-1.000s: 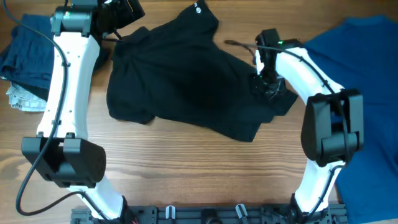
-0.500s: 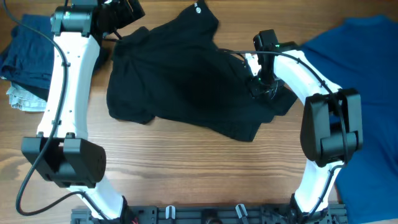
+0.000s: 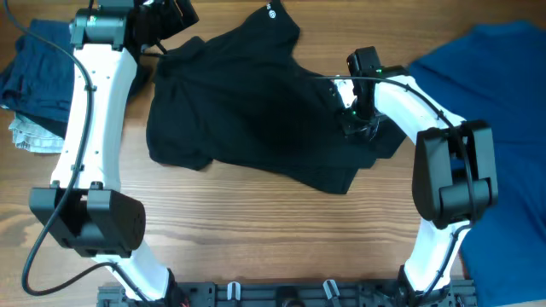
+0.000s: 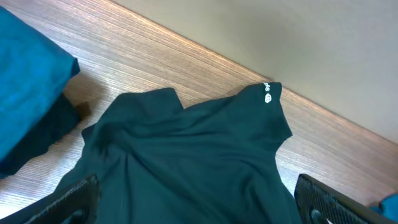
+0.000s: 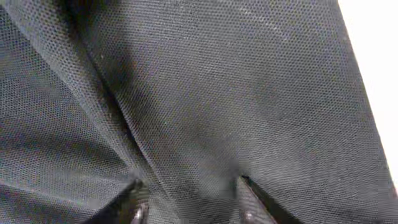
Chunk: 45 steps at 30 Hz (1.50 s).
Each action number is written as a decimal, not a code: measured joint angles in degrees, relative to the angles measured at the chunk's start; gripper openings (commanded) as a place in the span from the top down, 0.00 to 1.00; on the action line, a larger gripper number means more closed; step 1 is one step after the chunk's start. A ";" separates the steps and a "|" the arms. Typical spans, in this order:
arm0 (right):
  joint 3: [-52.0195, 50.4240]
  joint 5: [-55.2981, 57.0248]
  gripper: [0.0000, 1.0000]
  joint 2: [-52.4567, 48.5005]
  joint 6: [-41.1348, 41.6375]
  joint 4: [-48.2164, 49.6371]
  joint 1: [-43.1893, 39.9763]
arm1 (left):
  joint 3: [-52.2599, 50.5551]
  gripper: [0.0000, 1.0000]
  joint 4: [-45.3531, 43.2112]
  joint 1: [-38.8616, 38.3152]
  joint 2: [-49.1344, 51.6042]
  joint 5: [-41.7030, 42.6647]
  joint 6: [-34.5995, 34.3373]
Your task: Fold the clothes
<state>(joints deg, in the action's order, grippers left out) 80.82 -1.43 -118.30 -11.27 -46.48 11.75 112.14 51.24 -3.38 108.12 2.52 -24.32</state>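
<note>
A large black shirt (image 3: 256, 111) lies rumpled and creased across the middle of the wooden counter (image 3: 256, 230). One corner, bearing a small white logo (image 3: 273, 10), points toward the far edge. A royal-blue shirt (image 3: 503, 94) lies spread at the right. Folded navy pieces (image 3: 34, 72) sit stacked at the far left.
</note>
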 measured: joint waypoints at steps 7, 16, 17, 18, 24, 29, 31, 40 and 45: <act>-0.02 0.57 0.89 0.00 -0.59 1.09 -0.07 | 0.00 0.00 0.00 0.00 0.00 0.00 0.00; 0.46 3.50 0.79 0.00 -0.61 0.66 -0.04 | 0.00 0.00 0.00 0.00 0.00 0.00 0.00; 0.46 3.63 0.84 0.00 -0.61 0.74 -0.04 | 0.00 0.00 0.00 0.00 0.00 0.00 0.00; 0.44 3.65 0.89 0.00 -0.61 0.74 -0.04 | 0.00 0.00 0.00 0.00 0.00 0.00 0.00; 0.48 5.79 0.96 0.00 -0.61 2.49 -0.04 | 0.00 0.00 0.00 0.00 0.00 0.00 0.00; 2.82 13.03 0.96 0.00 -0.61 5.49 -0.04 | 0.00 0.00 -0.02 0.00 0.00 0.00 0.00; 3.96 15.93 0.96 0.00 -0.63 8.00 -0.04 | 0.00 0.00 0.02 0.00 0.00 0.00 0.00; 4.42 14.51 0.96 0.00 -6.05 24.92 -4.20 | 0.00 0.00 0.00 0.00 0.00 0.00 0.00; 4.20 8.85 0.90 0.00 -8.41 32.76 -7.76 | 0.00 0.00 -0.02 0.00 0.00 0.00 0.00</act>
<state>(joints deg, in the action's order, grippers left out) 85.01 7.42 -118.30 -19.68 -13.72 3.99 112.14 51.22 -3.38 108.12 2.52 -24.32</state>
